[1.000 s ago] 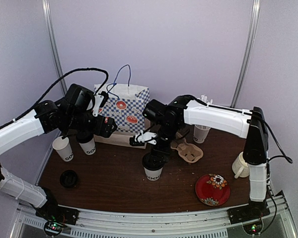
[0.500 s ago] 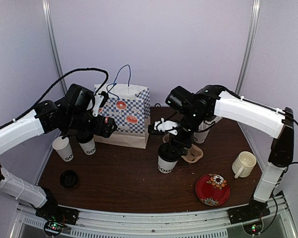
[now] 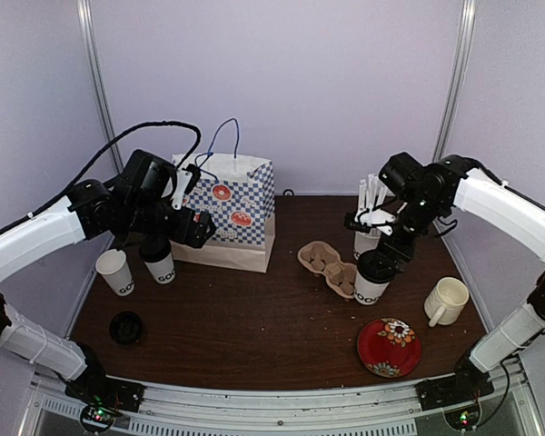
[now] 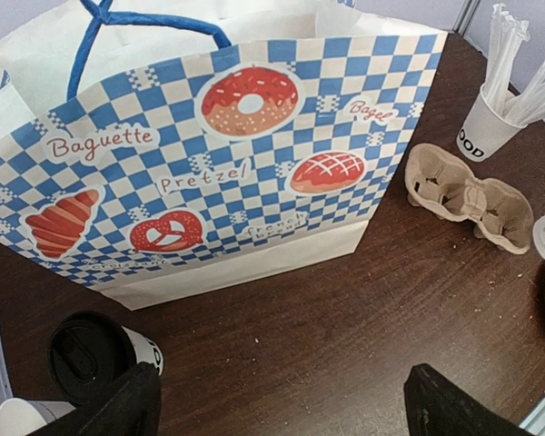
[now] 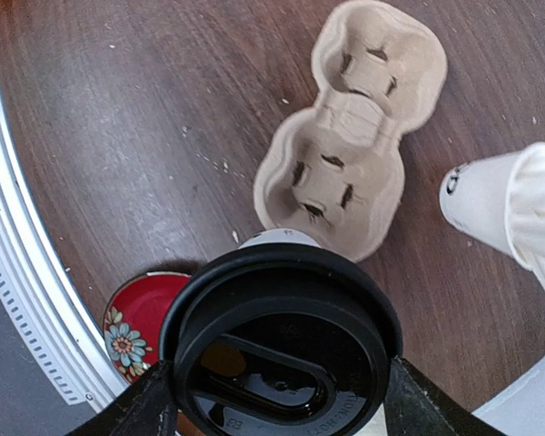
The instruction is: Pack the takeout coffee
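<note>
My right gripper (image 3: 382, 257) is shut on a white takeout cup (image 3: 371, 285) with a black lid (image 5: 282, 350). It holds the cup upright at the right end of the brown pulp cup carrier (image 3: 331, 266), which also shows in the right wrist view (image 5: 345, 150). My left gripper (image 4: 286, 413) is open over bare table in front of the checked paper bag (image 3: 229, 207). A second lidded cup (image 3: 160, 263) stands just outside its left finger (image 4: 118, 409). An unlidded cup (image 3: 116, 271) stands further left.
A loose black lid (image 3: 125, 327) lies front left. A cup of white stirrers (image 4: 486, 132) stands behind the carrier. A cream mug (image 3: 447, 300) and a red flowered plate (image 3: 389, 346) are front right. The bag stands open at the back.
My right arm has carried the lidded cup from the table's middle to the right, past the carrier. My left arm has barely moved.
</note>
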`<act>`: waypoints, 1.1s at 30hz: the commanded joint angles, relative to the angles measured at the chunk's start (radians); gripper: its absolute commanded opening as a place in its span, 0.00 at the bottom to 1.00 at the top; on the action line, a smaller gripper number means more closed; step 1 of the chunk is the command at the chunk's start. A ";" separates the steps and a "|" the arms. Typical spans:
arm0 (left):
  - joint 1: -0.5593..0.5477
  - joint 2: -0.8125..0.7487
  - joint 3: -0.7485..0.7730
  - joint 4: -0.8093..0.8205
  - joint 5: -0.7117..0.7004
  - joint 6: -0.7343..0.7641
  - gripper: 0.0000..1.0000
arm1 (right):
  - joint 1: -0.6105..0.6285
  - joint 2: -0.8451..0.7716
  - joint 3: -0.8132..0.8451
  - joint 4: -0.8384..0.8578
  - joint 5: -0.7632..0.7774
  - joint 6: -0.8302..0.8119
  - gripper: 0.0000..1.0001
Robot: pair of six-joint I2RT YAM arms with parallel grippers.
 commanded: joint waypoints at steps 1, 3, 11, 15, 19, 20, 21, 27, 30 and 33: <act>0.013 0.011 0.037 0.047 0.003 0.019 0.97 | -0.114 -0.081 -0.035 -0.060 0.032 -0.044 0.78; 0.014 0.010 0.038 0.048 0.005 0.019 0.97 | -0.171 -0.099 -0.055 -0.063 0.040 -0.065 0.78; 0.014 0.005 0.036 0.048 0.009 0.019 0.97 | -0.431 -0.077 -0.088 -0.028 -0.004 -0.139 0.78; 0.014 0.002 0.033 0.047 0.011 0.020 0.97 | -0.508 -0.027 -0.080 0.010 -0.069 -0.137 0.78; 0.015 -0.002 0.031 0.045 0.013 0.020 0.98 | -0.532 0.016 -0.098 0.067 -0.072 -0.129 0.79; 0.015 -0.003 0.030 0.043 0.013 0.020 0.98 | -0.534 0.025 -0.100 0.075 -0.071 -0.127 0.79; 0.015 -0.006 0.030 0.041 0.011 0.020 0.97 | -0.538 0.034 -0.102 0.082 -0.071 -0.125 0.79; 0.016 -0.016 0.032 0.035 0.001 0.029 0.97 | -0.553 0.068 -0.109 0.109 -0.064 -0.118 0.83; 0.016 -0.012 0.038 0.034 0.002 0.035 0.98 | -0.555 0.077 -0.109 0.111 -0.068 -0.117 0.87; 0.016 -0.007 0.057 0.026 0.003 0.046 0.98 | -0.556 0.083 -0.105 0.102 -0.070 -0.111 0.90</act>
